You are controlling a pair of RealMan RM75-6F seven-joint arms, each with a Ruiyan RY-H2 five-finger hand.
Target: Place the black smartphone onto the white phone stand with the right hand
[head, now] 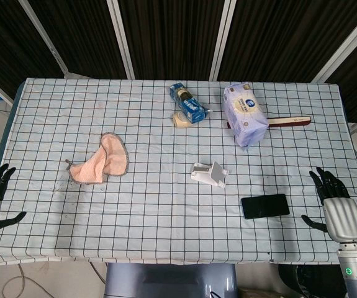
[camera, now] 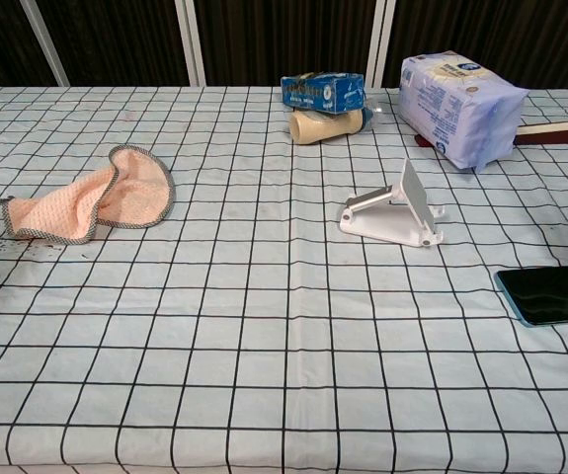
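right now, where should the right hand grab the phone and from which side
Probably across its two long edges, coming down from above. The phone lies flat, screen up, so only the thin edges offer a pinch. The right hand rests open just beyond its right end, and the stand sits apart to the phone's upper left, clear of the approach.

the phone stand (head: 209, 174) is placed near the middle of the table (head: 153, 230). the smartphone (head: 265, 205) is laid flat in front of it, to the right, apart from it. a cloth (head: 100, 160) is seen well to the left. at the back, a box (head: 187, 103) is set on top of a bottle (head: 182, 120); to their right a tissue pack (head: 245, 113) is found, a brush (head: 288, 121) touching it.
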